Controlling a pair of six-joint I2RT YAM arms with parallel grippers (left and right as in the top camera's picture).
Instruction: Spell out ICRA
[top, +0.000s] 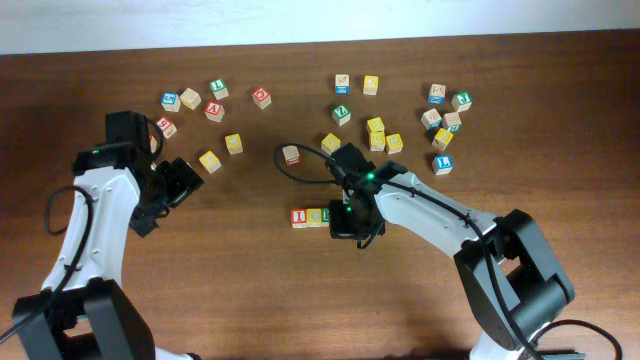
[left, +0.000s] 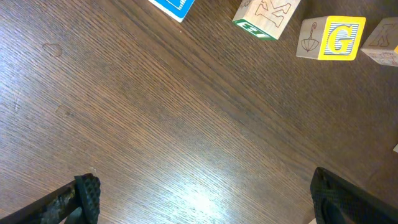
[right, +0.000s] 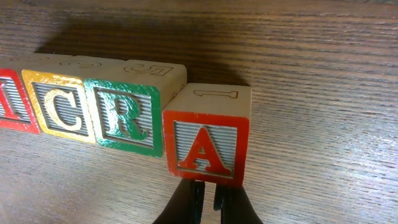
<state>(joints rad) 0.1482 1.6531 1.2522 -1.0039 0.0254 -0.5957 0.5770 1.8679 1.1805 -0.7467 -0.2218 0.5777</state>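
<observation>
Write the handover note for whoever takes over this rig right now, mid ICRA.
Left pincer: open, empty, over bare table, away from the row.
Right pincer: shut, holding nothing, tips right at the wrist-side face of the A cube; contact cannot be told.
Things: I cube, C cube and R cube stand side by side in a row. A sits at R's end, set forward of the line and slightly turned.
Done: all four letters in order.
Left: probably nudge A flush with the row, then back the right arm off.
</observation>
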